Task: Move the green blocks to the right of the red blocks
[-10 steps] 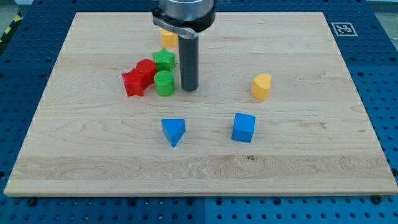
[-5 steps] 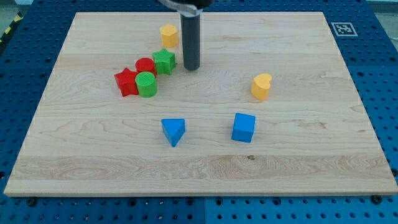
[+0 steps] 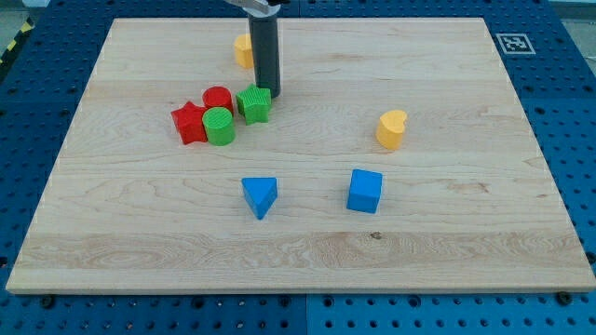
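Observation:
My tip (image 3: 268, 94) stands at the upper right edge of the green star block (image 3: 253, 103), touching it or nearly so. That star sits just right of the red cylinder (image 3: 217, 98). The green cylinder (image 3: 220, 126) lies below the red cylinder and right of the red star block (image 3: 189, 122), touching both. The four blocks form one tight cluster at the view's upper left of centre.
A yellow block (image 3: 243, 49) is partly hidden behind the rod near the top. A yellow heart-like block (image 3: 391, 129) sits at the right of centre. A blue triangle (image 3: 260, 195) and a blue cube (image 3: 364, 191) lie lower down on the wooden board (image 3: 466, 233).
My tip went up and left in the view, staying low, to the green star's upper right edge. The green star slid down and a little right. Earlier the green cylinder and red star shifted left.

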